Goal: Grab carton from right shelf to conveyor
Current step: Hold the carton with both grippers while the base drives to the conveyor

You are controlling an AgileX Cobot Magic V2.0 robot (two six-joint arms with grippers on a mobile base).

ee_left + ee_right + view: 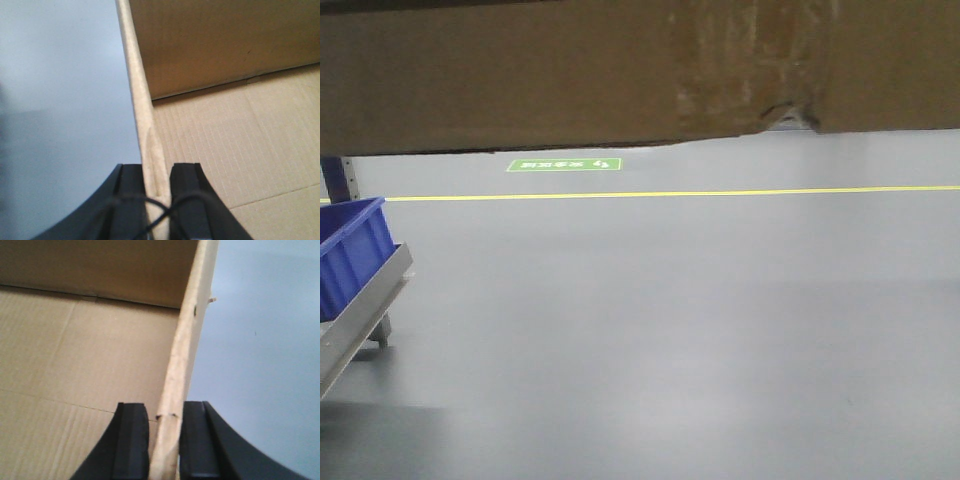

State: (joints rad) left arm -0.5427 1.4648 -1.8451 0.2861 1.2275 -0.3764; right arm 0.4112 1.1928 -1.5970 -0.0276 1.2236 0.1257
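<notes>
The carton [570, 70], a large brown corrugated box with a small torn notch on its lower edge, fills the top of the front view, held up above the grey floor. In the left wrist view my left gripper [157, 172] is shut on the carton's left wall [140, 85], one black finger outside, one inside the open box. In the right wrist view my right gripper [165, 412] is shut on the carton's right wall [187, 335] in the same way. The carton's inner bottom [85, 370] is bare. The right shelf and the conveyor are out of view.
Smooth grey floor [700, 330] with a yellow line [720, 192] and a green floor sign [563, 164]. A blue plastic bin [350, 255] sits on a sloping grey metal rack [365, 305] at the left edge.
</notes>
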